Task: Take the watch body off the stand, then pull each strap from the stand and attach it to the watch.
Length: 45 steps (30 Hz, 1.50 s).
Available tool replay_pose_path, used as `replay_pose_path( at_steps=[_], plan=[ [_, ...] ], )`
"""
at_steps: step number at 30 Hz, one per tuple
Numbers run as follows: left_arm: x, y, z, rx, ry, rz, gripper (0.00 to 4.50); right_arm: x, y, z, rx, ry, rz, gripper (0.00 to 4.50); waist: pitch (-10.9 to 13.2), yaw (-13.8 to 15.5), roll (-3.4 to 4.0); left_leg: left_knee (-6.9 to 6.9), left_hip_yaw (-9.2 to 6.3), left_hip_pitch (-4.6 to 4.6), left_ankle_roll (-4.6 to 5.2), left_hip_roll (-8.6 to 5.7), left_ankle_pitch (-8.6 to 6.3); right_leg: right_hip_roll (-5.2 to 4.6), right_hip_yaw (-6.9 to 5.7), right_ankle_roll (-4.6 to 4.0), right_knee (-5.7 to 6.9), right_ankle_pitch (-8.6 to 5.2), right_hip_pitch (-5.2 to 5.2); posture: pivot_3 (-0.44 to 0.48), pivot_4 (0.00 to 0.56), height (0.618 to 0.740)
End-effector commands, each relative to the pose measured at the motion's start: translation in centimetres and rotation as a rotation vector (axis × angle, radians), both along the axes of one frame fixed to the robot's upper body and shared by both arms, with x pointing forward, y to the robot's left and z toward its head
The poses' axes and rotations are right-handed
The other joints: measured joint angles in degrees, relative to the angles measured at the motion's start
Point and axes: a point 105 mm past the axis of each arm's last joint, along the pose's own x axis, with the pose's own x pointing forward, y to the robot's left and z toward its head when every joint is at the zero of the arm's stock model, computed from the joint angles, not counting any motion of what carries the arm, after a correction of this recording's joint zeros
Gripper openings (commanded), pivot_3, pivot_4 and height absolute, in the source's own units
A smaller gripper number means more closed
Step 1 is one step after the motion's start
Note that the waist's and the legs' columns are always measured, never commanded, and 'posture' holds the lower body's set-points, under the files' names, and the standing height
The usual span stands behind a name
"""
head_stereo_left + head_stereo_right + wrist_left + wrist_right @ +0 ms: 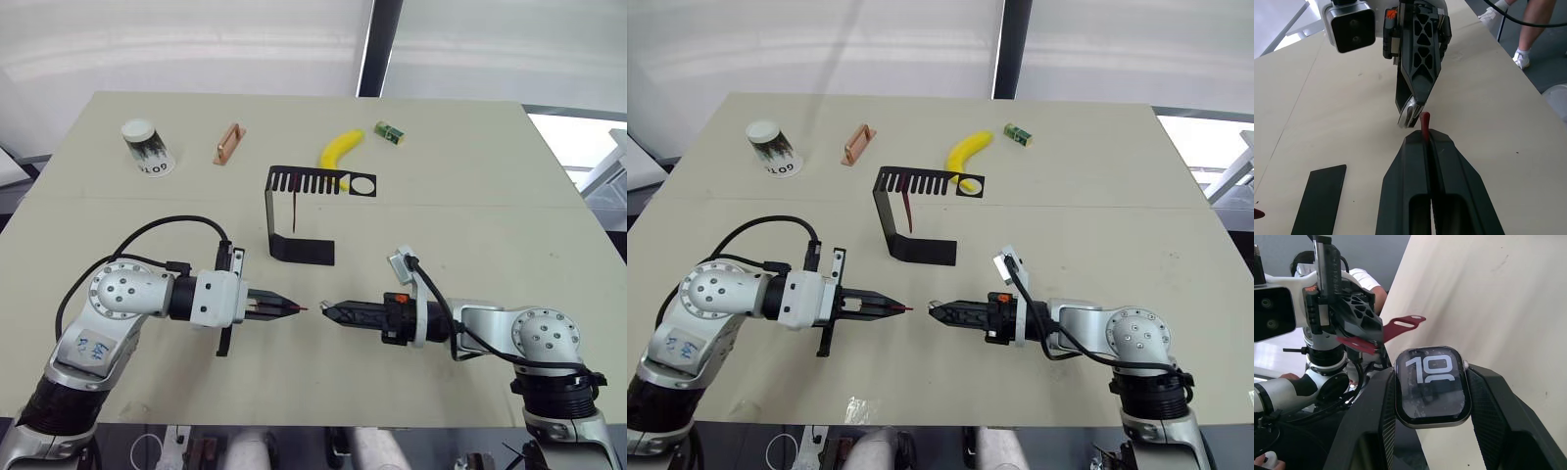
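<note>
With the watch (pixel 1432 384) pinched in your right gripper (pixel 328 310) and a strap (pixel 1400 325) clamped in the left gripper (pixel 294 308), first attachment is in hand; align strap end with case slot. Second strap (pixel 295 209) hangs on the stand (pixel 299 250).

I'm working in a robotics test lab here: a plain beige bench (pixel 470 186) well ahead of my jaws carries a loose scatter of props, a paper cup (pixel 147 146), a banana (pixel 339 149), a small green box (pixel 390 133). A person's legs (pixel 1528 29) stand on grey floor beyond the bench edge.
</note>
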Motion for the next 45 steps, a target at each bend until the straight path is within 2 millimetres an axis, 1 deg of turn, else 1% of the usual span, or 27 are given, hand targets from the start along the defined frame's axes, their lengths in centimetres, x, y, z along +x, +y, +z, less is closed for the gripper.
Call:
replay_pose_path(
  at_steps=[1, 5, 13, 31, 39, 45],
  plan=[
    [-0.09, -0.72, 0.64, 0.001, -0.044, -0.018, 0.00, -0.29, 0.31, 0.81, 0.020, -0.024, 0.014, 1.61, 0.00, 0.06, 0.00, 0.00, 0.00, 0.00, 0.00, 0.00, 0.00, 0.00, 0.00, 0.00, -0.01, 0.00, 0.00, 0.000, 0.150, 0.729],
    [0.03, -1.17, 0.72, -0.007, -0.043, -0.024, 0.00, -0.12, 0.34, 0.91, 0.017, -0.028, 0.011, 1.61, 0.00, 0.15, 0.00, 0.01, 0.00, -0.01, 0.00, 0.00, 0.00, 0.00, 0.00, 0.00, 0.00, 0.00, 0.00, 0.000, 0.150, 0.729],
    [-0.16, -1.37, 0.38, 0.005, -0.034, -0.036, 0.00, -0.24, 0.21, 0.74, 0.011, -0.024, 0.006, 1.61, 0.00, 0.37, 0.00, 0.00, 0.00, -0.01, 0.00, 0.01, 0.00, 0.00, -0.01, 0.00, -0.02, 0.00, 0.00, 0.000, 0.150, 0.729],
    [0.25, -1.28, 0.69, -0.017, -0.032, -0.011, 0.00, -0.38, -0.04, 0.66, 0.005, -0.020, -0.005, 1.61, 0.00, 0.52, 0.00, 0.00, 0.00, -0.01, 0.00, 0.01, 0.00, 0.00, -0.01, 0.00, -0.02, 0.00, 0.00, 0.000, 0.150, 0.729],
    [0.23, -1.44, -0.02, 0.002, -0.027, -0.020, 0.00, -0.49, 0.09, 0.56, 0.004, -0.014, 0.002, 1.61, 0.00, 0.54, 0.00, 0.00, 0.00, -0.01, 0.00, 0.01, 0.00, 0.00, -0.01, 0.00, -0.03, 0.00, -0.01, 0.000, 0.150, 0.729],
    [0.33, -1.63, -0.05, -0.010, -0.031, -0.026, 0.00, -0.48, 0.11, 0.52, 0.005, -0.015, 0.001, 1.61, 0.00, 0.54, 0.00, -0.01, 0.00, -0.02, 0.00, 0.01, 0.00, 0.00, -0.01, 0.00, -0.04, 0.00, -0.01, 0.000, 0.150, 0.729]
  ],
)
